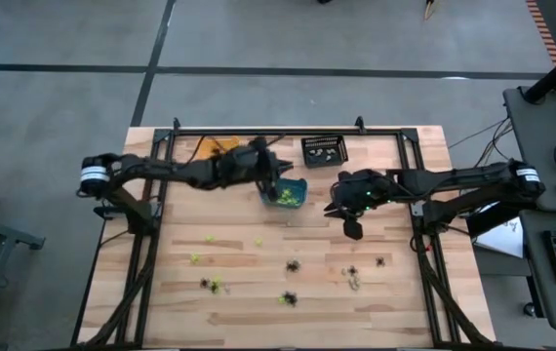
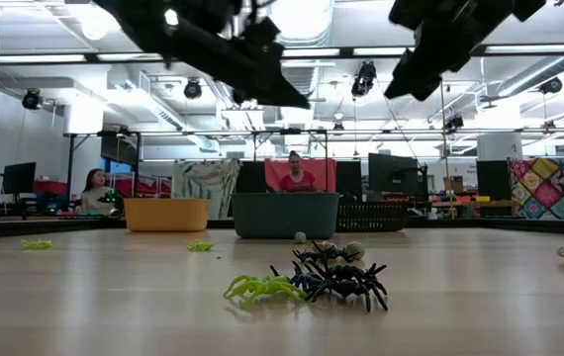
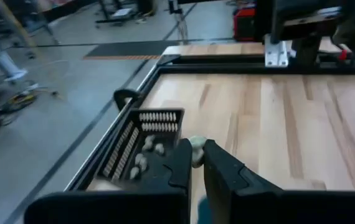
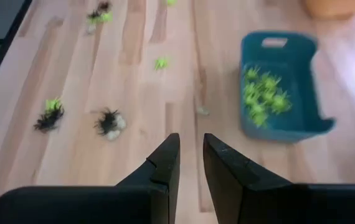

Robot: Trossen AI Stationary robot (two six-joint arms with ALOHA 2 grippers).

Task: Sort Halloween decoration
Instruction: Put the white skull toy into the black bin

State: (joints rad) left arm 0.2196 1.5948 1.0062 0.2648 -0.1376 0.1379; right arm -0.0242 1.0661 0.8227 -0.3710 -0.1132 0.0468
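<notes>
Small green, black and pale trinkets lie scattered on the near half of the wooden table: green ones and black ones. A green one lies next to a black one close to the low camera. The teal bin holds green trinkets. The black bin holds pale ones. My left gripper hangs above the teal bin's far left corner, shut on a pale trinket. My right gripper hovers right of the teal bin. Its fingers stand slightly apart, and I see nothing between them. My left gripper pinches the pale grey-white trinket between its two fingertips. The fingers come from the table's left and slant a little downward. The trinket is lifted clear, high above the table, and only a small pale bit of it shows between the fingers.
An orange bin stands at the far left, the black bin at the far middle, and the teal bin in front of them. Black frame rails run along the far edge and both sides. People sit in the room beyond the table.
</notes>
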